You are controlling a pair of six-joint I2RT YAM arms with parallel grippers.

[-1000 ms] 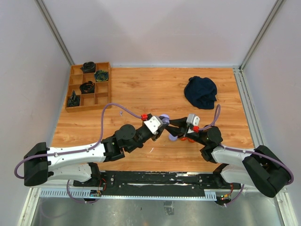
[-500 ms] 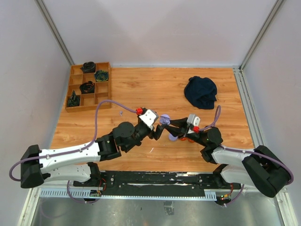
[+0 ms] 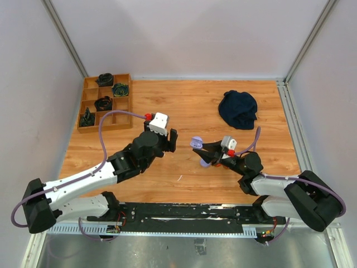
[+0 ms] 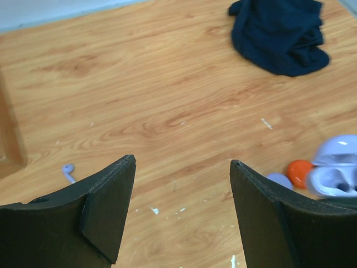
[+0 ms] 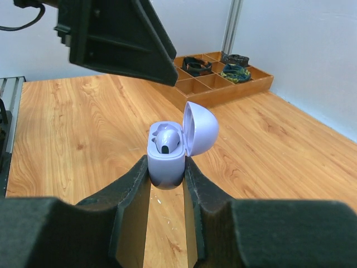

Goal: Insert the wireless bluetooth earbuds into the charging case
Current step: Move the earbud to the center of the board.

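My right gripper is shut on the lower half of the lilac charging case, held above the table with its lid open. One lilac earbud sits in the case. From above, the case is at the table's middle, at my right gripper. My left gripper stands open and holds nothing, a short way left of the case. Another small lilac earbud lies on the wood, left of my left gripper.
A lilac puck and an orange-red puck lie under the right arm. A dark blue cloth is at the back right. A wooden tray with dark coiled items sits at the back left.
My left gripper has opened and drawn back to the left, away from the case. The right gripper still holds the case in the same place.
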